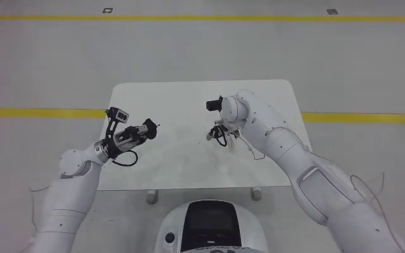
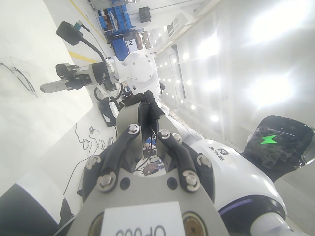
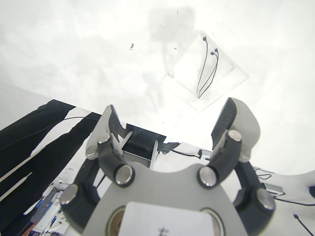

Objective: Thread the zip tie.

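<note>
Black thin zip ties (image 3: pixel 209 74) lie on a clear square sheet (image 3: pixel 184 81).

You see black plastic zip ties (image 3: pixel 208 72) in a clear glossy tray (image 3: pixel 236 74) on the smooth surface (image 3: pixel 73 50), and ribbed pads (image 3: pixel 222 119) on the matt metal right hand (image 3: pixel 171 114).

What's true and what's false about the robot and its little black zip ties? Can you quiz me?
1. The right gripper has its jaws open. True.
2. The right gripper is holding a zip tie. False: nothing is between its jaws.
3. The black zip ties lie on a clear tray. True.
4. The table is black. False: it is white.
</note>
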Tool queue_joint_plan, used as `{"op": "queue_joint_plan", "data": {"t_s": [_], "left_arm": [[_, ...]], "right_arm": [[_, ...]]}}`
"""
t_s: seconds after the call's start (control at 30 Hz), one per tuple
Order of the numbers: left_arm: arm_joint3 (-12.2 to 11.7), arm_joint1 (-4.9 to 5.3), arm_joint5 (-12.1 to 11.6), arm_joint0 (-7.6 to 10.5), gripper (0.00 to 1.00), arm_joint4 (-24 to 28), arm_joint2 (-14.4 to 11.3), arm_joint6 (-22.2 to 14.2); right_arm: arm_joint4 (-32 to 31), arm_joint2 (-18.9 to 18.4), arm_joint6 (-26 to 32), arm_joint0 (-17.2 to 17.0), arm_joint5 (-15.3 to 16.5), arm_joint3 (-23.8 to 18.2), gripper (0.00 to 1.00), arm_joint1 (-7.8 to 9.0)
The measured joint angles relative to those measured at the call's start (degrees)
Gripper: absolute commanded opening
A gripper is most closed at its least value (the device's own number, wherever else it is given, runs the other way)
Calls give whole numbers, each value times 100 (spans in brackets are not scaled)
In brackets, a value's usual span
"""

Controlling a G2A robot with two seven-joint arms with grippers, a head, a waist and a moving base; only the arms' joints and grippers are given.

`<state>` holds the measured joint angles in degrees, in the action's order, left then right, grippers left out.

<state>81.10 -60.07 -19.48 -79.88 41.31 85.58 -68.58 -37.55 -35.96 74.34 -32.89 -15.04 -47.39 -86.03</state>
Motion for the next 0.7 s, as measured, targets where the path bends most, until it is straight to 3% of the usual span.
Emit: {"op": "queue_joint_plan", "data": {"t_s": [0.33, 0.7], "left_arm": [[0, 0, 0, 0, 0, 0, 0, 0], [0, 0, 0, 0, 0, 0, 0, 0]], "right_arm": [[-111, 80, -521, -126, 153, 238, 100, -76], [-267, 91, -627, -202, 159, 238, 100, -74]]}}
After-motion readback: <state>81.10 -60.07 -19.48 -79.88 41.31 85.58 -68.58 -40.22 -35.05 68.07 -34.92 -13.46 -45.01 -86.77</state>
